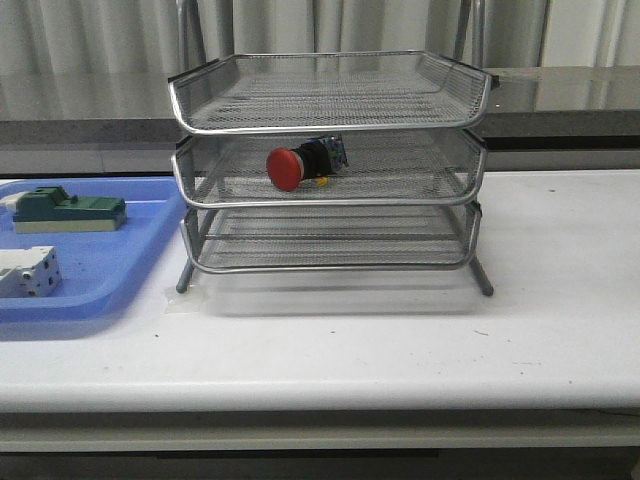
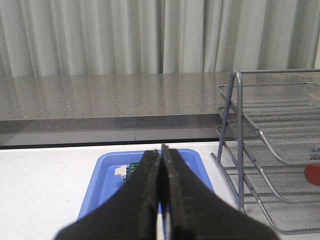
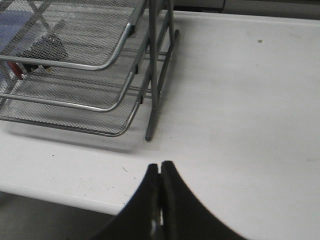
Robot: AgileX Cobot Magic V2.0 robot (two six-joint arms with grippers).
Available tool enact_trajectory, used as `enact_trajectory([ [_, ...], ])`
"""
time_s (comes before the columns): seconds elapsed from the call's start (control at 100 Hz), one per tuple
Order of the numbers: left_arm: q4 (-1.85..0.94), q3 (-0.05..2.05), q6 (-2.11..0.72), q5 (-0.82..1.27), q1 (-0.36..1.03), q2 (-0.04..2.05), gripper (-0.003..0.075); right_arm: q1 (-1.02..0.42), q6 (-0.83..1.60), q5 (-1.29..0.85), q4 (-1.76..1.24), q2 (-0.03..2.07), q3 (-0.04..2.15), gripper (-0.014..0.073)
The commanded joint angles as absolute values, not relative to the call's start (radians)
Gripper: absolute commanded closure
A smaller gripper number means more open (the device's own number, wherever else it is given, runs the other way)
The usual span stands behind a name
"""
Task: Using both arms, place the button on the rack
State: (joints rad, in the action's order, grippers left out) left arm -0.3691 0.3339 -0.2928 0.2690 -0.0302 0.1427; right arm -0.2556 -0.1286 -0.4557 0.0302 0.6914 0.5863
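Observation:
The button (image 1: 300,163) lies on its side in the middle tier of the silver wire-mesh rack (image 1: 330,120), red head toward the front. A sliver of its red head shows in the left wrist view (image 2: 314,175) and in the right wrist view (image 3: 16,70). My left gripper (image 2: 161,150) is shut and empty, in front of the blue tray, left of the rack (image 2: 270,150). My right gripper (image 3: 161,166) is shut and empty, over the table's front edge, right of the rack (image 3: 75,95). Neither arm shows in the front view.
A flat blue tray (image 1: 110,270) lies left of the rack with a green block (image 1: 65,210) and a white terminal block (image 1: 28,272) in it. The tray (image 2: 107,175) also shows in the left wrist view. A grey counter and curtains stand behind the white table (image 1: 540,300).

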Motion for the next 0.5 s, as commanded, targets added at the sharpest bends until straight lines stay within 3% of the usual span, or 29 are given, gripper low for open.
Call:
enact_trajectory([
  [0.0,-0.385,0.362,-0.286,0.187,-0.034,0.153,0.0741,-0.231,-0.120,-0.432,0.047,0.580,0.568,0.0651],
  [0.25,-0.385,0.362,-0.286,0.187,-0.034,0.153,0.0741,-0.222,-0.120,-0.482,0.073,0.358,0.488,0.0651],
  [0.49,-0.385,0.362,-0.286,0.187,-0.034,0.153,0.0741,-0.222,-0.120,-0.506,0.073,0.320,0.487,0.0651],
])
